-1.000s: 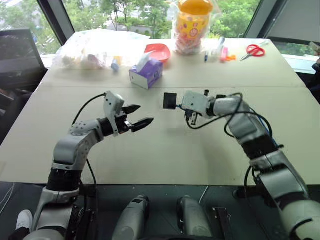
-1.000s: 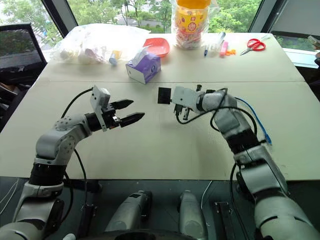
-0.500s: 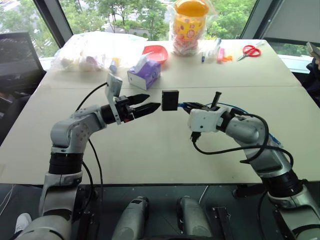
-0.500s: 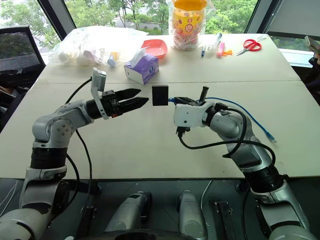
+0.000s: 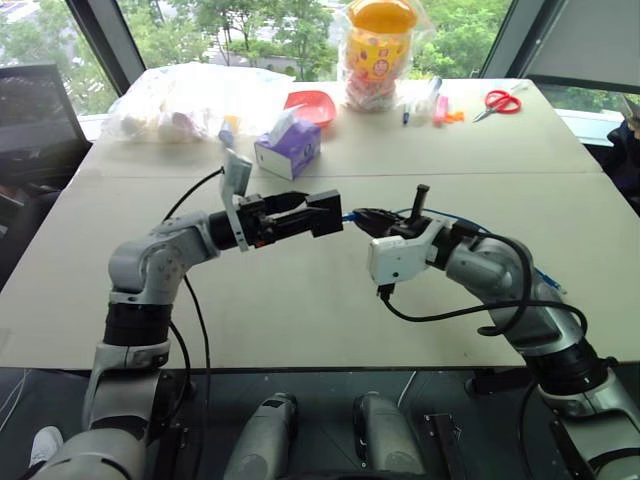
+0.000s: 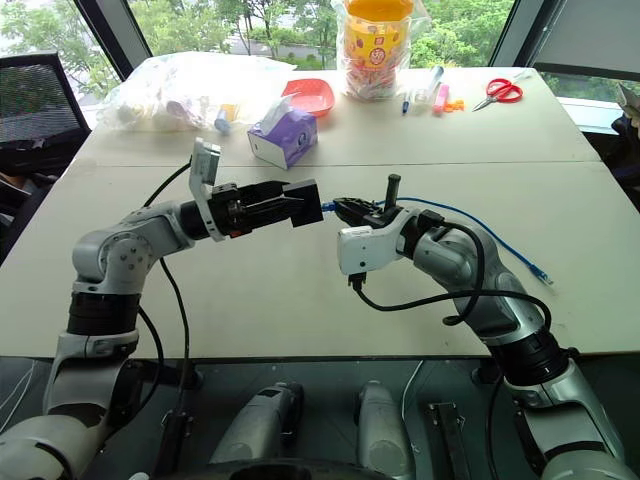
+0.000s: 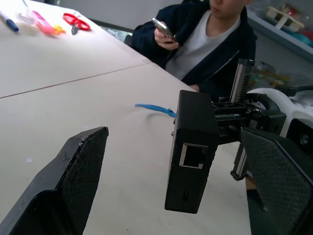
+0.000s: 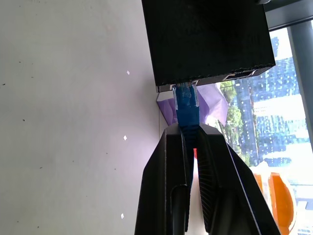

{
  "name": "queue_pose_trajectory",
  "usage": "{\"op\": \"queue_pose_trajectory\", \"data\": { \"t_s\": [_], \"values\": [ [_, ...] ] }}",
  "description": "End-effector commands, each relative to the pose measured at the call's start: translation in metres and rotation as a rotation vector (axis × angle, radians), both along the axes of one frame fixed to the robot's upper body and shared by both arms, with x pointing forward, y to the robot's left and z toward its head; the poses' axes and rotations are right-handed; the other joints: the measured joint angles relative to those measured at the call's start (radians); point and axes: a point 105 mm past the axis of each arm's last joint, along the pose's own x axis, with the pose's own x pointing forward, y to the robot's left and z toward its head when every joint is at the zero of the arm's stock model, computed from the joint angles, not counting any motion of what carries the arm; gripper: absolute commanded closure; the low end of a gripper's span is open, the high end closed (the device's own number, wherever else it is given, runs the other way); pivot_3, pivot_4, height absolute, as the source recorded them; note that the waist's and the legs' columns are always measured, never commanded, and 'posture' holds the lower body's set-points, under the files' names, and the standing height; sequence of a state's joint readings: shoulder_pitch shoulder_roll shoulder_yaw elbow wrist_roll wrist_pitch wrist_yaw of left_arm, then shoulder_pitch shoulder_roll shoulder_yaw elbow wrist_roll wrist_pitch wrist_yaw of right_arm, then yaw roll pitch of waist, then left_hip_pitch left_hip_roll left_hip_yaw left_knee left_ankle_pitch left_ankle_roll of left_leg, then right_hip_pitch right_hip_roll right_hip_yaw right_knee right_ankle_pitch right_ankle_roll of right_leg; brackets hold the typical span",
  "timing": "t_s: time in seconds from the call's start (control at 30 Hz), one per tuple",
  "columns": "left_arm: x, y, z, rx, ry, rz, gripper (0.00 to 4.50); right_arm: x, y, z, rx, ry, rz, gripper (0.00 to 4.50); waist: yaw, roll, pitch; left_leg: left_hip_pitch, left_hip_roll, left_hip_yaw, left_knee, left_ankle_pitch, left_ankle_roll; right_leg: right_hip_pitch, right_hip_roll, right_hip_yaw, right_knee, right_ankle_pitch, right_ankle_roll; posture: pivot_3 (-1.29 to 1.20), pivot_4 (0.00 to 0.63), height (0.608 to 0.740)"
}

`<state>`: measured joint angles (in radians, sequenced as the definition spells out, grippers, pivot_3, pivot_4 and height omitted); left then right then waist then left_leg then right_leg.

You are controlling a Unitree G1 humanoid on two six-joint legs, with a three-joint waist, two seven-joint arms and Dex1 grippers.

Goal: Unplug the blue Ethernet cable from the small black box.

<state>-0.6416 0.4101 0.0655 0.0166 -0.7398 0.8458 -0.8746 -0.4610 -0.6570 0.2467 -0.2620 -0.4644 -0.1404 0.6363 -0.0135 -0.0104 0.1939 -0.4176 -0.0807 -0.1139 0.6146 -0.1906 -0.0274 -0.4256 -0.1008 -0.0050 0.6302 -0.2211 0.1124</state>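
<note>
While the box (image 5: 325, 213) hangs in the air above the table (image 5: 300, 300), between the two arms, the left gripper (image 6: 282, 204) has its jaws spread wide to either side of it. In the left wrist view the box floats between the two pads with a gap showing at each side, so they bracket it but do not appear to press on it. An empty port faces that camera.

To the right, the cable (image 8: 186, 105) is plugged into the box's far edge. The right gripper (image 8: 188, 142) is clamped on the blue boot just behind the plug, jaws closed tight around it. From there the cord trails off across the table towards its right edge, ending in a loose plug (image 6: 541, 272).

The box looks light and rigid, with flat matte faces, so pinching it across its two broad faces should give a firm hold. The cord itself is thin and limp; tugging on it further back would only stretch it, so the stiff boot next to the plug is the right place to hold. The plug probably has a small latch tab, which may resist a straight pull unless it is pressed. For the pull to work, the left jaws likely need to close on the box first.
</note>
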Motion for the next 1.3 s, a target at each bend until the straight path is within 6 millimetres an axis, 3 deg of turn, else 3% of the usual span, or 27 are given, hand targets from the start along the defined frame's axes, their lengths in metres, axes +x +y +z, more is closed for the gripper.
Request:
{"op": "queue_pose_trajectory", "data": {
  "t_s": [0.03, 0.13, 0.23, 0.47, 0.57, 0.7, 0.87, 1.03, 1.2, 1.3],
  "values": [
    [-0.005, -0.004, 0.009, -0.004, -0.050, -0.028, 0.00, -0.008, 0.011, 0.022, 0.034, -0.064, 0.047, 4.48, 0.000, 0.000, 0.000, 0.000, 0.000, 0.000, 0.000, 0.000, 0.000, 0.000, 0.000, 0.000, 0.000, 0.000, 0.000, 0.00, 0.150, 0.740],
    [-0.007, -0.006, 0.005, 0.017, -0.050, -0.041, 0.00, -0.007, 0.012, 0.023, 0.033, -0.067, 0.047, 4.48, 0.001, 0.000, 0.000, 0.000, 0.000, 0.000, 0.000, 0.000, 0.000, 0.000, 0.001, 0.000, 0.000, 0.000, 0.000, 0.00, 0.150, 0.740],
    [-0.008, -0.007, 0.002, 0.029, -0.053, -0.043, 0.77, -0.007, 0.014, 0.024, 0.037, -0.066, 0.049, 4.50, 0.001, 0.000, 0.000, 0.000, 0.000, 0.000, 0.000, 0.000, 0.000, 0.000, 0.001, 0.000, 0.000, 0.000, 0.000, 0.00, 0.150, 0.740],
    [-0.003, -0.004, 0.009, 0.005, -0.068, -0.015, 4.04, -0.008, 0.014, 0.020, 0.025, -0.047, 0.052, 4.50, 0.001, 0.000, 0.000, 0.000, 0.001, 0.000, 0.000, 0.000, 0.000, 0.000, 0.001, 0.000, 0.000, 0.000, -0.001, 0.00, 0.150, 0.740],
    [-0.002, -0.001, 0.008, 0.020, -0.068, -0.002, 3.98, -0.007, 0.011, 0.014, 0.005, -0.013, 0.050, 4.50, 0.001, 0.000, 0.000, 0.000, 0.001, 0.000, 0.000, 0.000, 0.000, 0.000, 0.001, 0.000, 0.000, 0.000, -0.001, 0.00, 0.150, 0.740],
    [-0.002, 0.000, 0.007, 0.028, -0.064, -0.002, 3.98, -0.007, 0.009, 0.011, 0.036, 0.088, 0.055, 2.90, 0.000, 0.000, 0.000, 0.000, 0.001, 0.000, 0.000, 0.000, 0.000, 0.000, 0.001, 0.000, 0.000, 0.000, -0.001, 0.00, 0.150, 0.740],
    [-0.005, 0.006, 0.006, 0.059, -0.066, -0.034, 3.98, 0.000, -0.003, 0.013, 0.214, 0.410, 0.021, 0.23, -0.001, 0.000, 0.000, 0.000, 0.002, 0.000, 0.000, 0.000, 0.000, 0.000, 0.002, 0.000, -0.001, 0.001, -0.001, 0.00, 0.150, 0.740],
    [-0.018, 0.009, 0.006, 0.098, -0.099, -0.137, 3.98, -0.019, 0.002, 0.023, 0.457, 0.981, 0.105, 0.06, -0.001, 0.000, 0.000, 0.000, 0.003, 0.000, 0.000, 0.000, 0.000, 0.000, 0.003, 0.000, -0.001, -0.001, -0.006, 0.00, 0.150, 0.740],
    [-0.021, 0.011, 0.008, 0.113, -0.121, -0.170, 3.98, -0.018, 0.007, 0.031, 0.565, 1.323, 0.061, 0.06, 0.000, 0.000, 0.000, 0.000, 0.005, 0.000, 0.000, 0.000, 0.000, -0.001, 0.003, 0.000, -0.001, -0.001, -0.007, 0.00, 0.150, 0.740],
    [-0.021, 0.010, 0.010, 0.106, -0.126, -0.178, 3.98, -0.016, 0.013, 0.038, 0.612, 1.431, 0.058, 0.06, 0.002, 0.000, 0.000, -0.001, 0.005, 0.000, 0.000, 0.000, 0.000, -0.001, 0.003, 0.000, -0.002, 0.000, -0.007, 0.00, 0.150, 0.740]
  ]
}}
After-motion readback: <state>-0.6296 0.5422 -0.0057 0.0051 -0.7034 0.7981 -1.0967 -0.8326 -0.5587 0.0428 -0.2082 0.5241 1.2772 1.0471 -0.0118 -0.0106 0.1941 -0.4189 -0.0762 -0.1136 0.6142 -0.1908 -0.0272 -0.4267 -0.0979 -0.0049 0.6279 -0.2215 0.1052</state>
